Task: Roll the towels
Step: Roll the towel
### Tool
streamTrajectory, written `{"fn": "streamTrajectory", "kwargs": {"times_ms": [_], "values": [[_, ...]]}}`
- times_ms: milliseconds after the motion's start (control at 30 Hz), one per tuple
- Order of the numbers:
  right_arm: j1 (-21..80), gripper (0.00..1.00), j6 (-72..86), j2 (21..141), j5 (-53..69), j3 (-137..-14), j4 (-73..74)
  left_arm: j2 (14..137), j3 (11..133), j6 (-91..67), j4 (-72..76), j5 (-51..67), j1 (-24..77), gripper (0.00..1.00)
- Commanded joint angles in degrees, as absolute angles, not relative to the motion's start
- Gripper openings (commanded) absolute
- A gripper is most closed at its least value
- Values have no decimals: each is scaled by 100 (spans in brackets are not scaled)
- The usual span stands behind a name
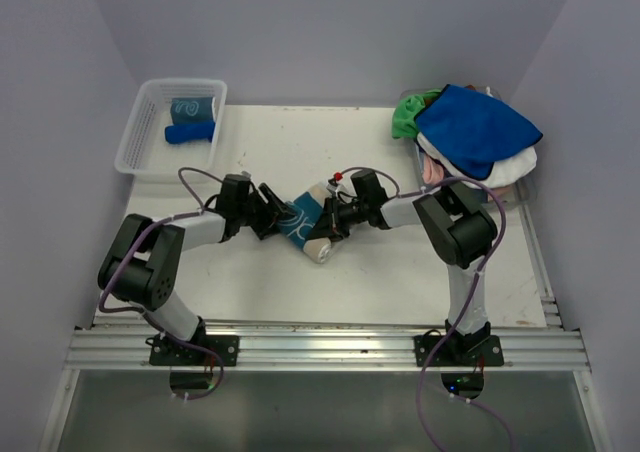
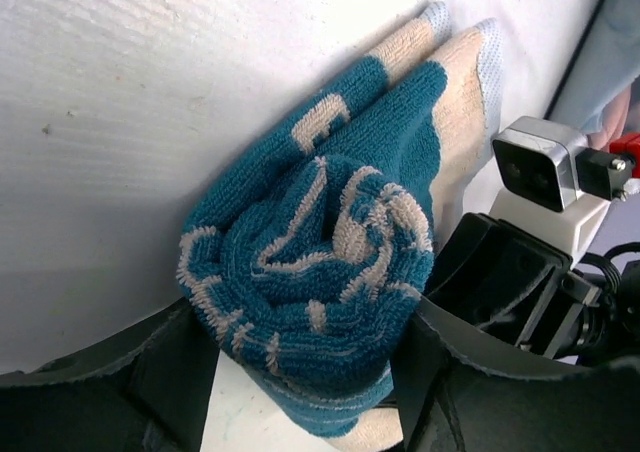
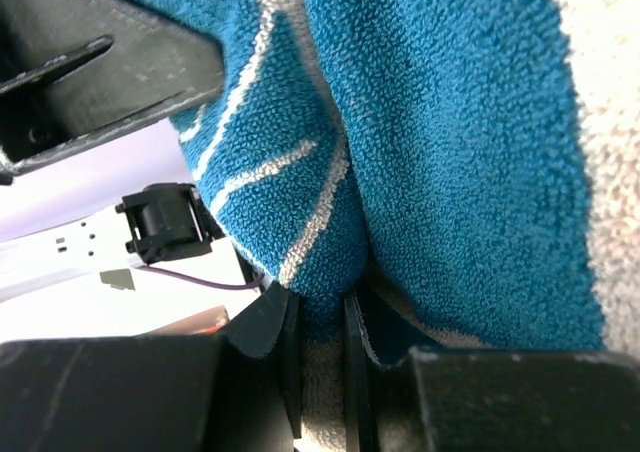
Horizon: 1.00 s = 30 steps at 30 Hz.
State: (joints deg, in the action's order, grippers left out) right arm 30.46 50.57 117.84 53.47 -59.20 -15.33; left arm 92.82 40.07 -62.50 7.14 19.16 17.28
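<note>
Lying at the middle of the table (image 1: 400,262), between the two grippers, is the teal and beige towel (image 1: 305,227), already wound into a roll, slanted from far left to near right.

Left gripper (image 1: 275,217): reaches in from the left, at the roll's left end. Jaws wide apart, with the spiral end of the roll sitting between them. In the left wrist view its fingers (image 2: 480,372) flank the roll. The right-hand one touches the cloth. A sliver of bare table shows between the left-hand one and the lower part of the roll. Not clamped, as far as can be seen.

Right gripper (image 1: 330,222): reaches in from the right, at the roll's other side. Jaws nearly closed, only a narrow slot between them. In the right wrist view a fold of teal and beige cloth is pinched in that slot, with the rest of the towel bulging above the fingers (image 3: 270,332).

Far left: a white plastic basket (image 1: 135,137) holding two rolled towels, a teal patterned roll (image 1: 192,107) farther back and a blue roll (image 1: 188,132) just in front of it.

Far right: a loose heap of towels, with a royal blue towel (image 1: 475,127) on top, a green towel (image 1: 410,117) at its left edge, and a white towel (image 1: 510,167) and a pink towel (image 1: 432,172) underneath.
</note>
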Motion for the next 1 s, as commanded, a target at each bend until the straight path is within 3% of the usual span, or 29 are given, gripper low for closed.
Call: {"fn": "streamTrajectory", "kwargs": {"times_ms": [0,33,67,167,267,467,667,967], "values": [[3067,12,4686,11865,5072,-5976,-687,9553,4376,-6293,397,1723,1784,65],[3076,19,4571,11770,4993,-5994,-546,9606,4560,-6258,213,1705,1784,64],[3067,33,4483,11682,4914,-5985,-310,9659,4649,-6223,-276,1679,1802,63],[3076,53,4079,11148,4344,-5985,323,9791,4921,-6091,-789,1635,1802,63],[3094,62,3543,10401,3535,-6020,1123,9879,5123,-5994,-1175,1547,1811,63],[3803,66,2156,9038,796,-6345,2662,10045,5291,-5915,-1397,1538,1811,63],[5385,66,1101,9061,-1648,-7030,2979,10046,5274,-5906,-1406,1565,1837,63],[6239,69,195,10194,-2777,-7699,2690,10046,5212,-5915,-1389,1608,1828,63]]}}
